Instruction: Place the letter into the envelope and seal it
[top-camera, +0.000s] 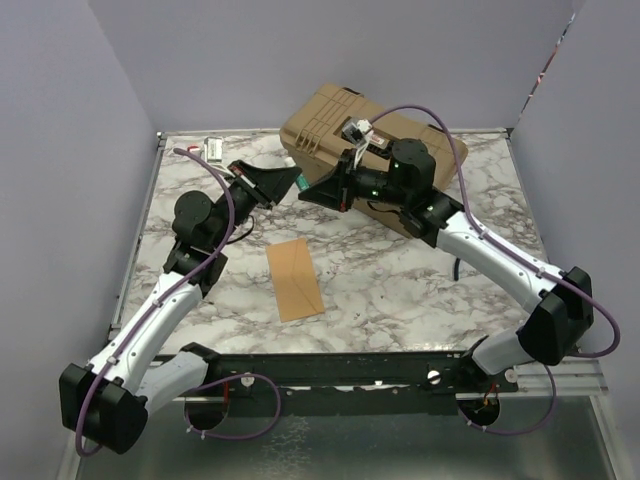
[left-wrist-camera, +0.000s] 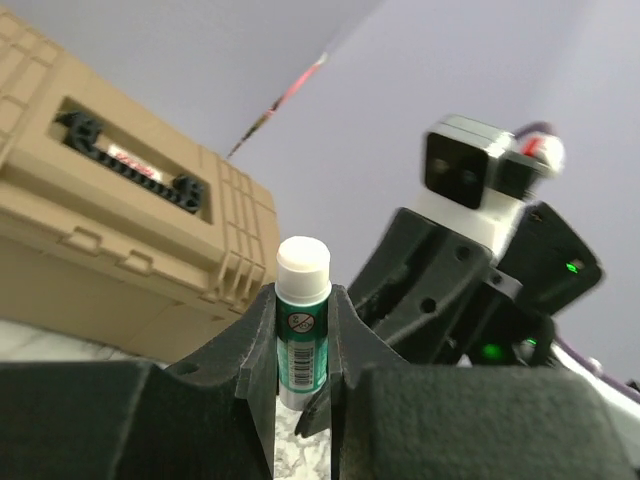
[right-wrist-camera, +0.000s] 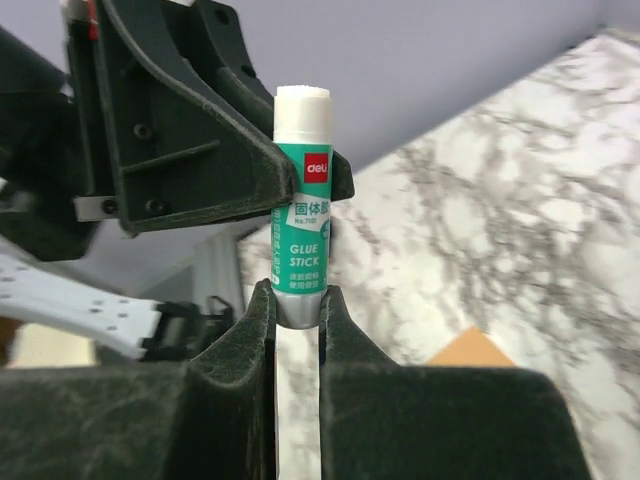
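The orange-brown envelope (top-camera: 295, 278) lies flat on the marble table (top-camera: 420, 280) between the arms, and one corner of it shows in the right wrist view (right-wrist-camera: 470, 348). The letter is out of view. A green glue stick (top-camera: 299, 184) with a white top is held in the air between both grippers. My left gripper (top-camera: 288, 182) is shut on its upper body just below the white top (left-wrist-camera: 302, 300). My right gripper (top-camera: 308, 189) is shut on its grey bottom end (right-wrist-camera: 298, 300). The stick shows in both wrist views (left-wrist-camera: 302, 330) (right-wrist-camera: 300, 230).
A tan hard case (top-camera: 350, 130) stands at the back of the table behind the grippers. A small white camera sits on my left gripper. Lilac walls close in the table on three sides.
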